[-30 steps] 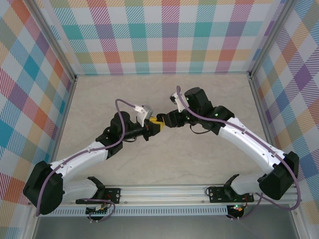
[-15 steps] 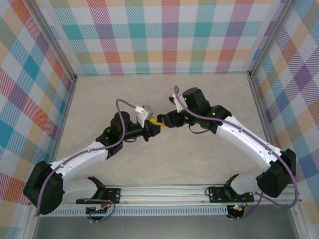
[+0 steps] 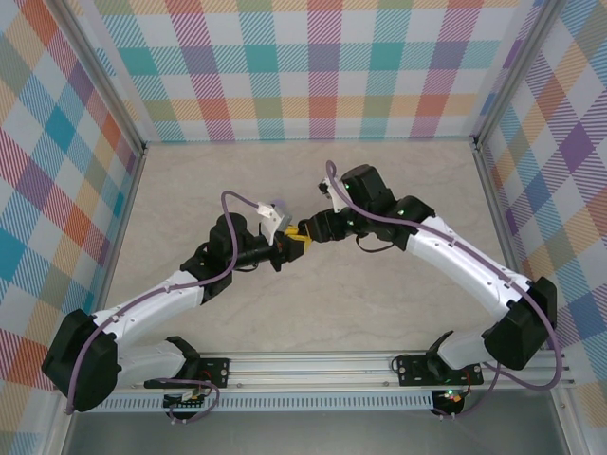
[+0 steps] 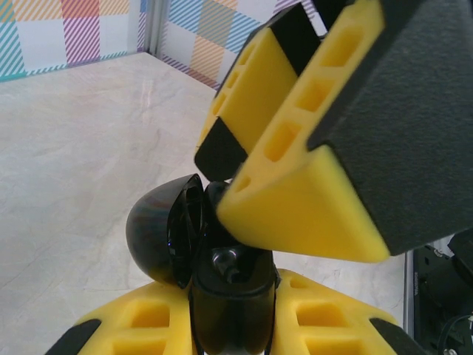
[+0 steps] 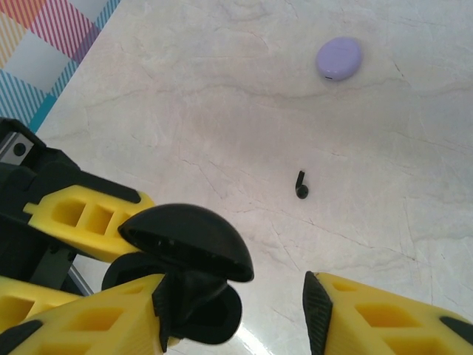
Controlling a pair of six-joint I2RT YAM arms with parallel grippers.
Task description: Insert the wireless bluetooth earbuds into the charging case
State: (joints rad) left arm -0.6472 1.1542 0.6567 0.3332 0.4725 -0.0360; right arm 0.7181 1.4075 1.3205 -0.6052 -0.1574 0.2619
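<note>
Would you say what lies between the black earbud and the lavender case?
Only bare tabletop, per the right wrist view, between black earbud and lavender case.

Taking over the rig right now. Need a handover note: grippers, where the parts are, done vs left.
Left gripper: shut on the black charging case, whose lid is open.
Right gripper: open, fingers right at the case mouth, nothing visibly held.
One black earbud lies loose on the table. The lavender case sits closed beyond it.
Done: black case gripped and opened. I cannot tell whether a bud is already seated inside.
Left: pick up the loose black earbud and seat it in the open case.
</note>
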